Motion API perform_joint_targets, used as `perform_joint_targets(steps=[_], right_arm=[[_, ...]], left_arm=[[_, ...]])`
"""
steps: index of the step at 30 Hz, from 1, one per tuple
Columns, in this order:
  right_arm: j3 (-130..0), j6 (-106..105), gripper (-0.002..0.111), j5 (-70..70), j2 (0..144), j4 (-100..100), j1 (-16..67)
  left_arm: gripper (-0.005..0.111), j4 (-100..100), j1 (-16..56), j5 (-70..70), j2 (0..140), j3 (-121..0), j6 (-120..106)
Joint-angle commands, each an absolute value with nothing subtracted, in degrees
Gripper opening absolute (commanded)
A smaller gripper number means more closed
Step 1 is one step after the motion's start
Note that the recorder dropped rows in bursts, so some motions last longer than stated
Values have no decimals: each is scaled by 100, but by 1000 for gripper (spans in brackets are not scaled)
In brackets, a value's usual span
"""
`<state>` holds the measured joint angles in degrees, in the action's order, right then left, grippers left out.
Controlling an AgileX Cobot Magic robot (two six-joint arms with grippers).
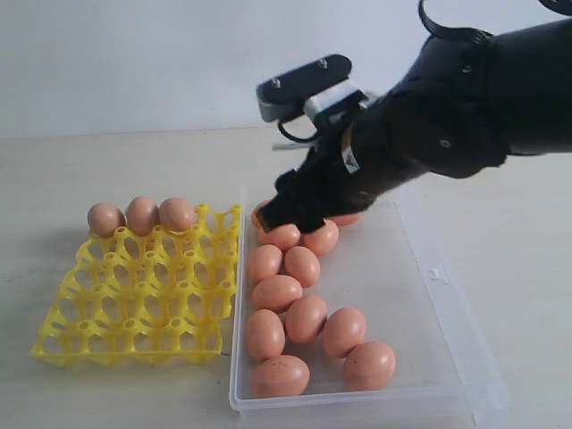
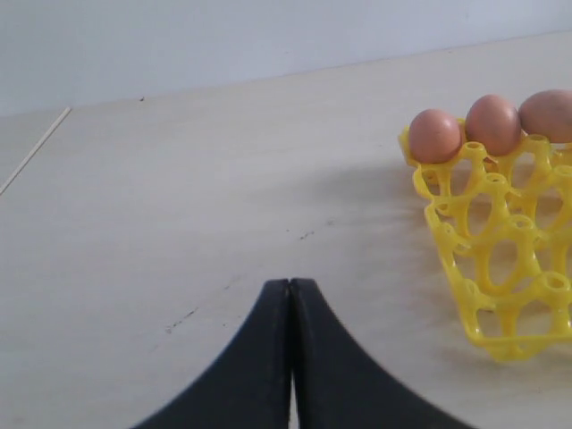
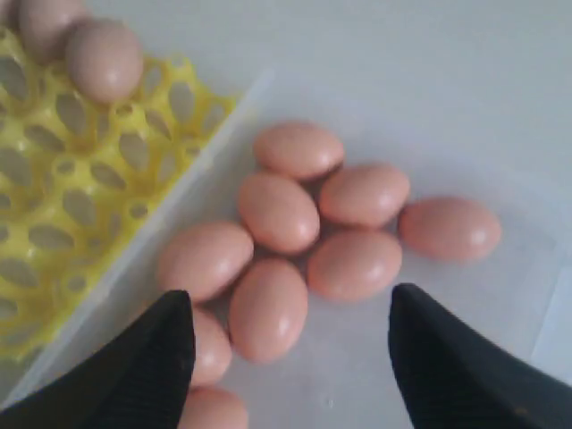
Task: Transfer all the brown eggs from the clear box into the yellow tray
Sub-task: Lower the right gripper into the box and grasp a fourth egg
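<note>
Those brown eggs (image 3: 277,212) look smooth, matte, reddish, bunched right under the right gripper (image 3: 290,299), jaws spread wide, gripping nothing.

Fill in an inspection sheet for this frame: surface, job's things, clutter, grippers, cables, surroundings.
Surface: pale tabletop, a few faint dark specks.
Job's things: yellow tray holds three brown eggs in its far row; clear box beside it holds at least ten more, bunched toward the tray.
Clutter: nothing seen.
Grippers: right gripper open, empty, over the eggs in the box; left gripper shut, empty, over bare table near the tray.
Cables: black cable loop on the right arm.
Surroundings: plain pale wall behind the table.
</note>
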<state>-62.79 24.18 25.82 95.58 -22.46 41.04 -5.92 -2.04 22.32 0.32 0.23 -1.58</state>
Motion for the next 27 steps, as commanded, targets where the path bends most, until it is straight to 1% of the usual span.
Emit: perform_joint_targets(steps=[1, 4, 8, 17, 27], right_arm=[[-5557, 2377, 61, 3319, 9151, -1238, 4089], [-5171, 2310, 61, 3197, 9061, -788, 4089], [-5012, 2295, 61, 3087, 9076, -487, 4089], [-5014, 2307, 61, 2762, 9159, -487, 4089], [-5014, 2353, 61, 2706, 9675, -438, 3966]], left_arm=[[0, -578, -172, 2179, 0, 0, -130], [0, -578, -172, 2179, 0, 0, -130], [0, -578, -172, 2179, 0, 0, -130], [0, -578, -172, 2179, 0, 0, -130], [0, -578, -172, 2179, 0, 0, -130]])
